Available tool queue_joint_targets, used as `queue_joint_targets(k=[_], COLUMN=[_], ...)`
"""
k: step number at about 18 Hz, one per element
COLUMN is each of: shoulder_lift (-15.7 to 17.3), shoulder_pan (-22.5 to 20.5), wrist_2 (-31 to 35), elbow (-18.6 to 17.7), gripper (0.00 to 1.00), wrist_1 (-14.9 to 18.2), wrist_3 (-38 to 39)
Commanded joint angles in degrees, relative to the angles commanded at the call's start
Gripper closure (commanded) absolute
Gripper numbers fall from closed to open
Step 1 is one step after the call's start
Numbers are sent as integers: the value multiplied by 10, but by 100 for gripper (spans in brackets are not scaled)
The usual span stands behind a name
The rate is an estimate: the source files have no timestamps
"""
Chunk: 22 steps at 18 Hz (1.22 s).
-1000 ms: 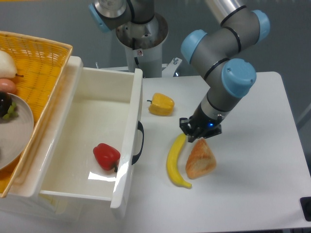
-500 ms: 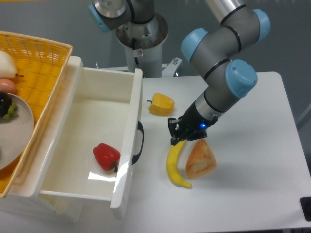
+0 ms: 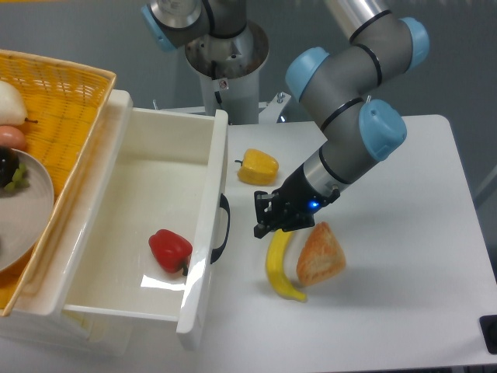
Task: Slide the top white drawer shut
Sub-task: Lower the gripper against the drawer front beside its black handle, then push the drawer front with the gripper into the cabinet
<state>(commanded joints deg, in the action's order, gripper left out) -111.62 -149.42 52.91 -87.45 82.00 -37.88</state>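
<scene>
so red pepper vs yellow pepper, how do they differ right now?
Colour: the red pepper is glossy red, the yellow pepper orange-yellow. Place: the red pepper lies inside the open top white drawer, the yellow pepper sits on the white table just right of the drawer front. The gripper is closer to the yellow pepper. Shared: both look similar in size, and neither is touched.

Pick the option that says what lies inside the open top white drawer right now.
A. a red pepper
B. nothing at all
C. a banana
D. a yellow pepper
A: a red pepper lies on the floor of the top white drawer, near its front panel; the yellow pepper and the banana lie on the table outside it.
</scene>
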Motion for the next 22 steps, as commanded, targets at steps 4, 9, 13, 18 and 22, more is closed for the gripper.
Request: queue_joint_targets(k=[4, 9, 13, 18, 22], shoulder_lift=[2, 2, 2, 3, 4], shoulder_pan=[5, 13, 21, 30, 33], wrist_2=[-12, -22, -24, -24, -24], elbow=[-1, -1, -1, -1, -1], gripper=[98, 98, 97, 97, 97], wrist_1=[5, 7, 7, 7, 16], wrist_3=[0, 0, 0, 2, 2])
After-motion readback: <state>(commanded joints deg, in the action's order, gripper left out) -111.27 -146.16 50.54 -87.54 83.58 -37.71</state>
